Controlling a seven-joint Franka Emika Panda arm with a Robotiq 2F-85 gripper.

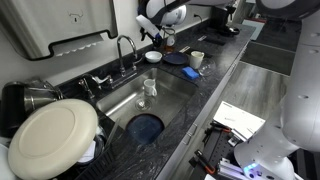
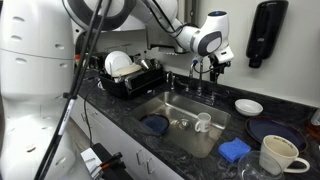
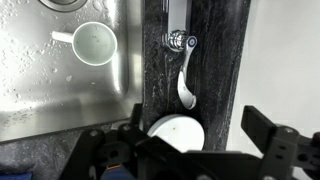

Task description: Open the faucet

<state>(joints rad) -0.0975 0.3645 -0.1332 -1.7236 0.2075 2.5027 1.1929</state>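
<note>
The faucet is a thin chrome gooseneck tap behind the sink; it also shows in an exterior view. In the wrist view one chrome lever handle lies on the dark counter strip beside the sink, pointing toward me. My gripper is open and empty, its two black fingers spread either side of the strip, hovering above the lever without touching it. In both exterior views the gripper hangs high above the counter near the faucet.
A white mug and a blue dish sit in the steel sink. A white bowl, blue plate, mug and blue sponge are on the counter. A dish rack stands beside the sink.
</note>
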